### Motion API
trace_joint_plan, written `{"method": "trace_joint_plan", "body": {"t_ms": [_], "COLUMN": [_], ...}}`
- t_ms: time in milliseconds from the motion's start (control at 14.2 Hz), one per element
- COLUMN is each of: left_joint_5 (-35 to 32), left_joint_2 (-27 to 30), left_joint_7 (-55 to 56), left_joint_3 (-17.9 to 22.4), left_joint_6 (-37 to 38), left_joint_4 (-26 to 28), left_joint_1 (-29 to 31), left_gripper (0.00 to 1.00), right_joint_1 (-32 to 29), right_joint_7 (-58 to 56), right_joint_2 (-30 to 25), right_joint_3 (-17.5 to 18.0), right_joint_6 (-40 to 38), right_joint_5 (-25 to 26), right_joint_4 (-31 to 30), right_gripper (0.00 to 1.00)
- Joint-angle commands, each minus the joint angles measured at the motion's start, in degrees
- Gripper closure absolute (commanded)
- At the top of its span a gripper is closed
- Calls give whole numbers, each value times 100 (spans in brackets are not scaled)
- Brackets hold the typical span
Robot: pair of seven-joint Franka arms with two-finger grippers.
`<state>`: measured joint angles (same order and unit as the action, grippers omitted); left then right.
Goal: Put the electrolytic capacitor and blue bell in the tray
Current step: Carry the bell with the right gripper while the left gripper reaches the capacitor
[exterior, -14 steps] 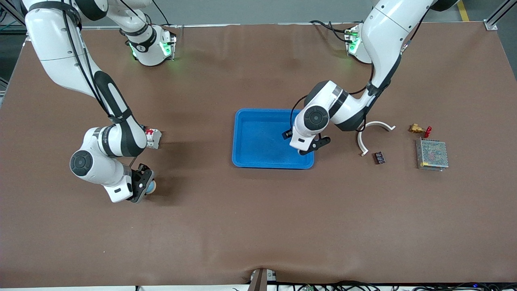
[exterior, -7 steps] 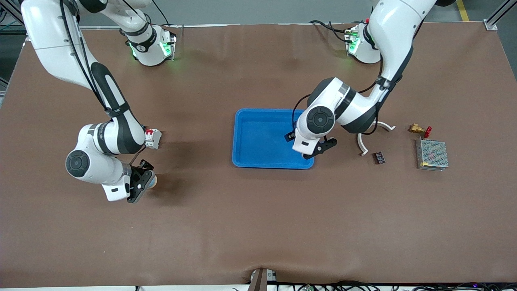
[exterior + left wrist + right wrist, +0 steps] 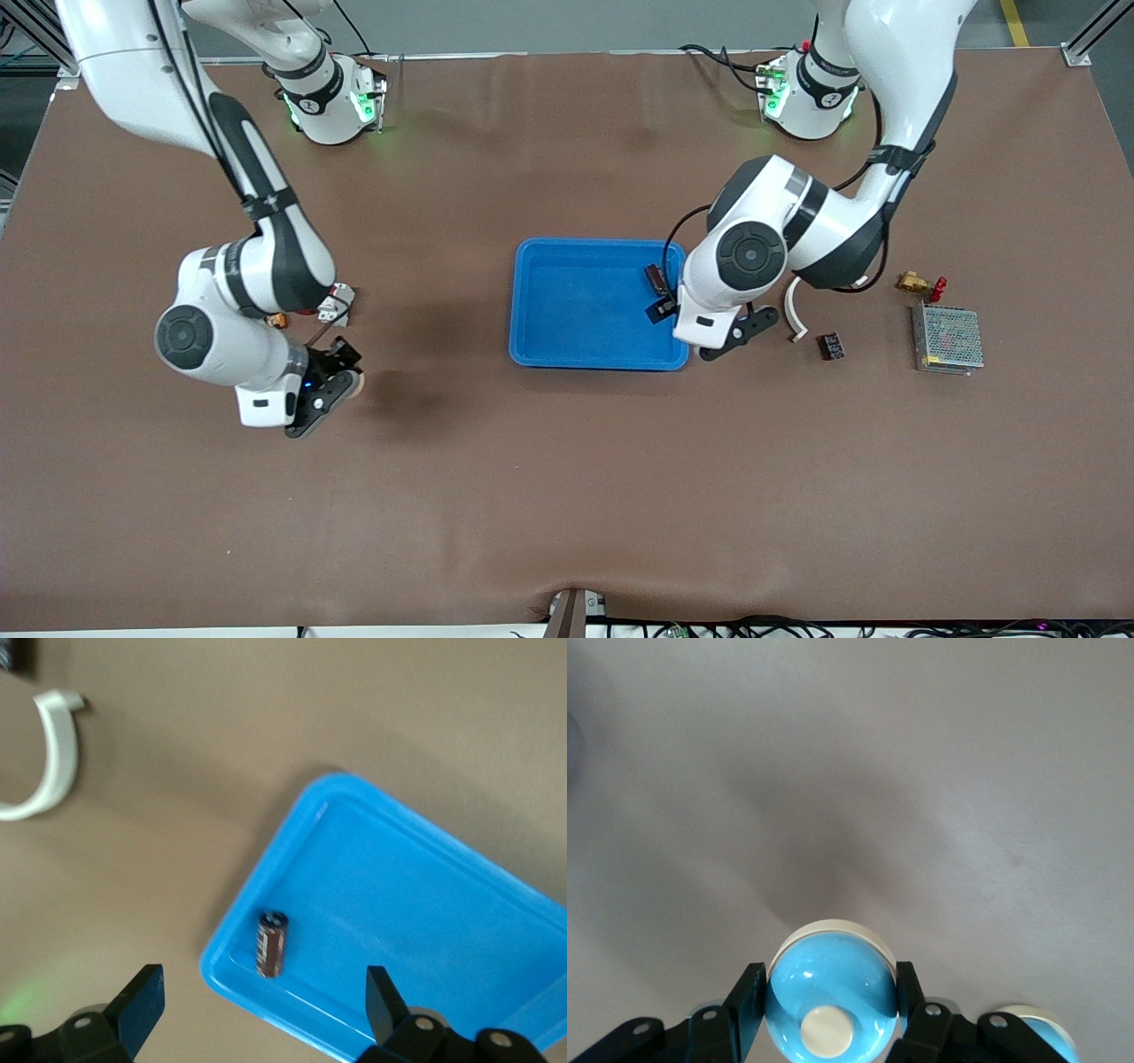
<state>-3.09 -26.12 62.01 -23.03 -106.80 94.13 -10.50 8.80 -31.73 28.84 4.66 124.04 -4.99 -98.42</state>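
Observation:
The bright-blue tray (image 3: pixel 576 306) lies mid-table. A dark electrolytic capacitor (image 3: pixel 656 278) lies on its side inside it, close to the rim at the left arm's end. My left gripper (image 3: pixel 739 335) hangs open and holds nothing, over the tray's corner and the table beside it. In the left wrist view the capacitor (image 3: pixel 271 943) rests in the tray (image 3: pixel 425 895), clear of both fingertips of the left gripper (image 3: pixel 261 1010). My right gripper (image 3: pixel 324 403) is shut on the blue bell (image 3: pixel 353 383), above bare table at the right arm's end. The right wrist view shows the bell (image 3: pixel 831 988) clamped by the right gripper (image 3: pixel 826 1010).
A white and red breaker (image 3: pixel 335 302) sits under the right arm. At the left arm's end lie a white curved piece (image 3: pixel 795 312), a small black module (image 3: pixel 831 345), a brass fitting with a red handle (image 3: pixel 920 283) and a metal mesh box (image 3: pixel 948 338).
The left arm has drawn back from over the tray toward its own end, uncovering the capacitor in the tray. The right gripper has lifted the bell and shifted slightly toward the tray.

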Motion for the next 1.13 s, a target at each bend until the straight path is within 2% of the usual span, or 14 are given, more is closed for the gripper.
{"method": "trace_joint_plan", "body": {"t_ms": [0, 212, 424, 706, 1060], "left_joint_5": [-271, -280, -280, -289, -543], "left_joint_2": [335, 537, 590, 600, 521], "left_joint_7": [-424, -1013, -1812, -2517, -3405], "left_joint_3": [-8, -8, -17, -8, -8], "left_joint_6": [282, 309, 616, 704, 635], "left_joint_4": [0, 9, 27, 88, 386], "left_joint_1": [188, 583, 1075, 1550, 2288], "left_gripper": [0, 0, 0, 0, 0], "right_joint_1": [568, 1175, 1615, 2116, 2723], "right_joint_7": [1323, 2790, 3785, 4718, 5712], "right_joint_2": [-309, -353, -327, -274, 147], "right_joint_3": [-44, -44, -53, -70, -79], "right_joint_6": [-134, -99, -3, 418, 1174], "right_joint_5": [-72, -72, -72, -63, -11], "right_joint_4": [-72, 50, 173, 147, 60], "right_gripper": [100, 100, 100, 100, 100]}}
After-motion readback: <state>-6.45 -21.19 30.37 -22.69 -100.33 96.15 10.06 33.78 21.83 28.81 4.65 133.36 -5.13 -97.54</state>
